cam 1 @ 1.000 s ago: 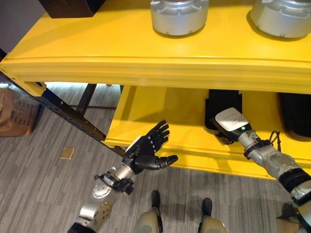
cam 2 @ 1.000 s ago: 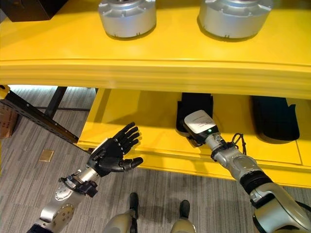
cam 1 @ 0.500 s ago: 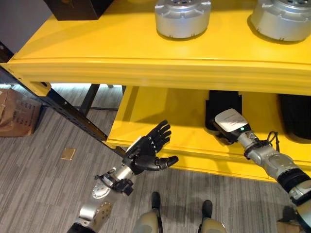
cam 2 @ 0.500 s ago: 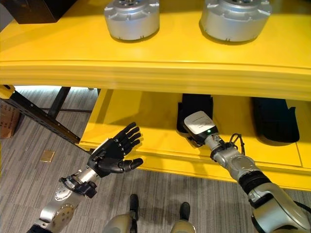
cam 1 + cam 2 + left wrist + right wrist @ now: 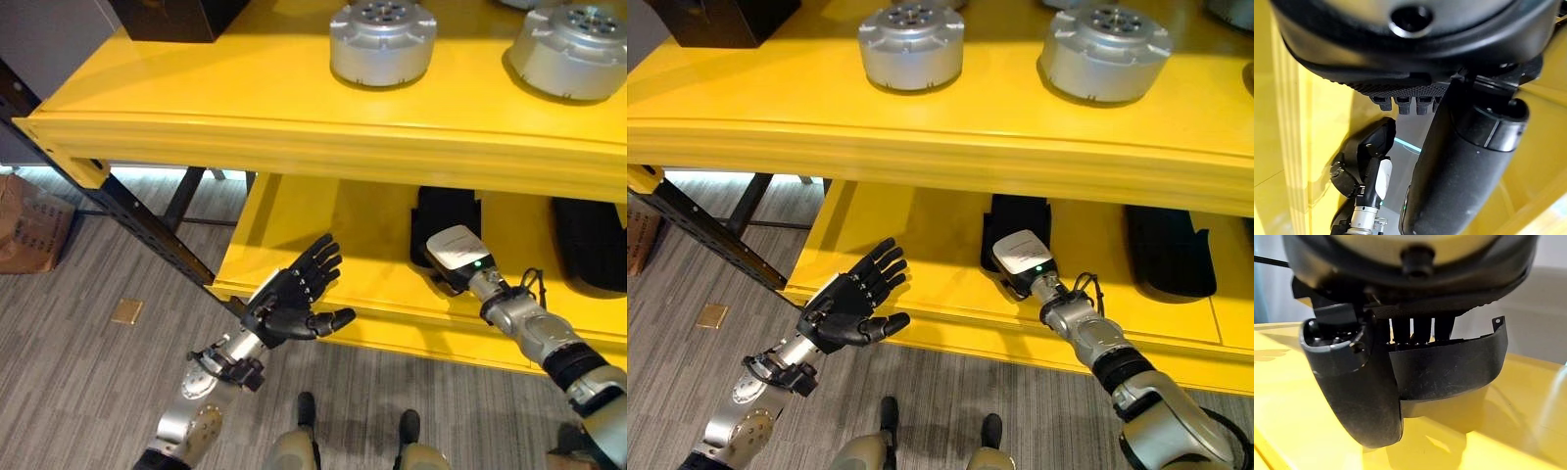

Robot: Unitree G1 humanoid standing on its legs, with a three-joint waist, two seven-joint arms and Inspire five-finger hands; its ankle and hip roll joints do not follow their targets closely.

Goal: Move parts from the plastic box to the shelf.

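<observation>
Your right hand [image 5: 1024, 257] reaches onto the lower shelf [image 5: 921, 250], its white back up. From the head views you cannot tell what its fingers do; the right wrist view shows thumb and fingers open round a black part [image 5: 1449, 364] that rests on the yellow board. That part [image 5: 1017, 220] lies near the front of the shelf, and a second black part [image 5: 1169, 250] lies well apart toward your right.

Your left hand [image 5: 291, 304] hangs in front of the shelf's front lip, fingers straight and spread, holding nothing.

Open yellow board lies on the lower shelf ahead of the left hand. On the upper shelf [image 5: 245, 88] stand several silver round parts [image 5: 911, 44] [image 5: 1104, 54] and a black box [image 5: 167, 15]. No writing is readable.
</observation>
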